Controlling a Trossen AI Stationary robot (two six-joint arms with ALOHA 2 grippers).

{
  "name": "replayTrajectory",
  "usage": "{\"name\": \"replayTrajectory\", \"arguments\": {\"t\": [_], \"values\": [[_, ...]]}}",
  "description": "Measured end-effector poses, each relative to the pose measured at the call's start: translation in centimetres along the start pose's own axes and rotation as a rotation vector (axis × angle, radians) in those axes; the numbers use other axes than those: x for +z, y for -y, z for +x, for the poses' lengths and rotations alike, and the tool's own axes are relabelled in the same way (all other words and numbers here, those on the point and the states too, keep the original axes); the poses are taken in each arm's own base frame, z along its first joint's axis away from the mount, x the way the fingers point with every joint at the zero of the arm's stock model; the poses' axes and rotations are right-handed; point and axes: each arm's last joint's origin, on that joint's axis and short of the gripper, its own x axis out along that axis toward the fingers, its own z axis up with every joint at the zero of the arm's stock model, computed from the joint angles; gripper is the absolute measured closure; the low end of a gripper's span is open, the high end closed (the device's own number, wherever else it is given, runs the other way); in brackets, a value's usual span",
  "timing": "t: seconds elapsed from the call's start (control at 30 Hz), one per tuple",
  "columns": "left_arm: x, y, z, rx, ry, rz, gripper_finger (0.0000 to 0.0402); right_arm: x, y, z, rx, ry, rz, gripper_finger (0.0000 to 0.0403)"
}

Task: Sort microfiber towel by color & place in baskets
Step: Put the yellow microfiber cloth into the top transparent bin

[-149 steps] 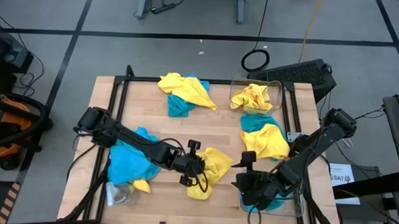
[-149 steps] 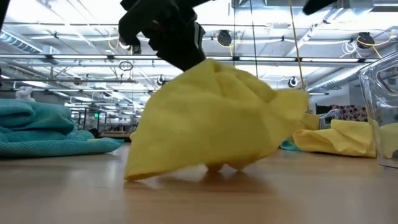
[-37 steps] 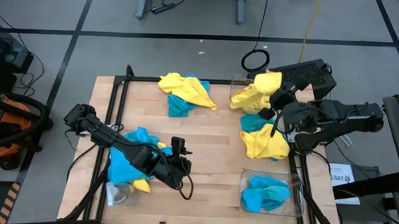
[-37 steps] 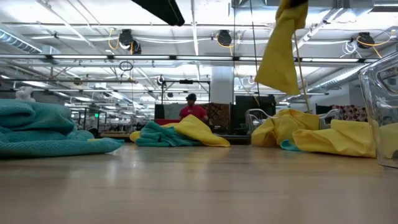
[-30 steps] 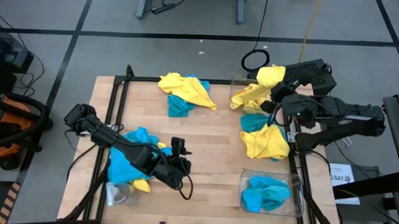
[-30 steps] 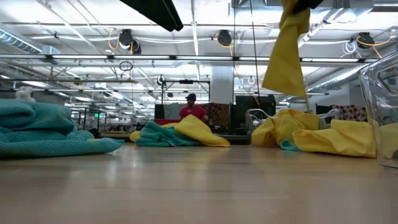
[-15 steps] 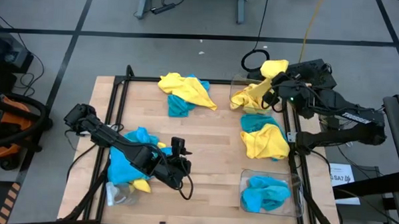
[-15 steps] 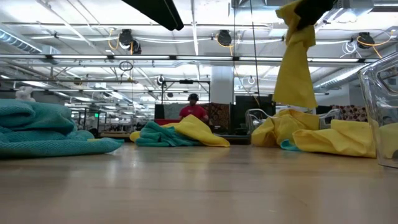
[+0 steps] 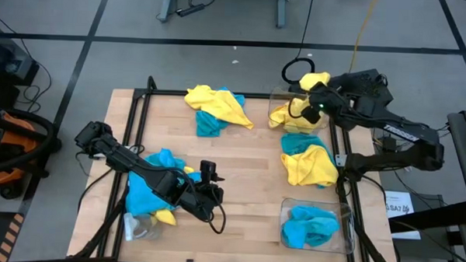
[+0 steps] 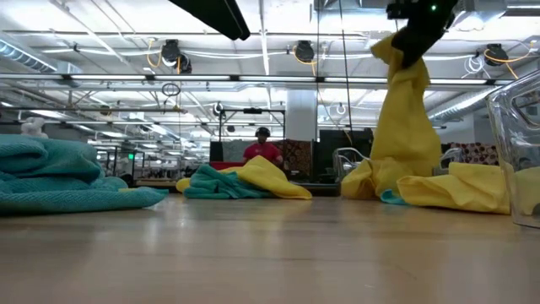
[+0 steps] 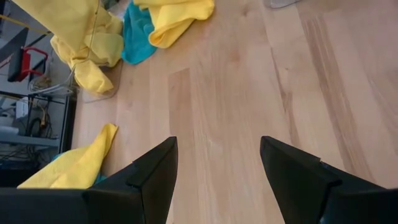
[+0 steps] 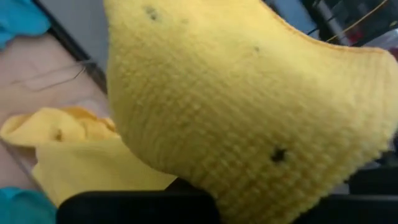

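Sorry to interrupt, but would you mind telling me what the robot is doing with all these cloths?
It is sorting towels by colour into clear bins. The right tool is shut on a yellow towel, holding it over the far bin, which already has yellow ones in it. The near bin holds turquoise towels. The left tool is open and empty above the table, beside a mixed pile. Two more mixed piles are unsorted.

right hand (image 9: 310, 105) fingers buried in yellow towel (image 12: 249, 106), far basket (image 9: 324, 103) barely discernible beneath it
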Motion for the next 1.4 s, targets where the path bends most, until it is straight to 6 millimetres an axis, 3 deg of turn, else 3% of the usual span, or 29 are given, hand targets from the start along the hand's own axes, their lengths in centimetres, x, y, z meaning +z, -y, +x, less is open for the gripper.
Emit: {"name": "replayTrajectory", "arguments": {"t": [0.27, 0.73, 1.4], "values": [[0.1, 0.0, 0.0, -0.015, 0.005, -0.004, 0.0166, -0.4, -1.5, 2.3, 0.025, -0.102, -0.01, 0.0402], [0.1, 0.1, 0.0, -0.017, 0.006, -0.004, 0.0166, -4.8, -4.9, 7.2, 0.125, -0.247, 0.002, 0.0402], [0.4, 0.0, 0.0, -0.016, 0.034, -0.016, 0.0166, -8.3, -5.6, 11.0, 0.268, -0.345, 0.166, 0.0403]]}}
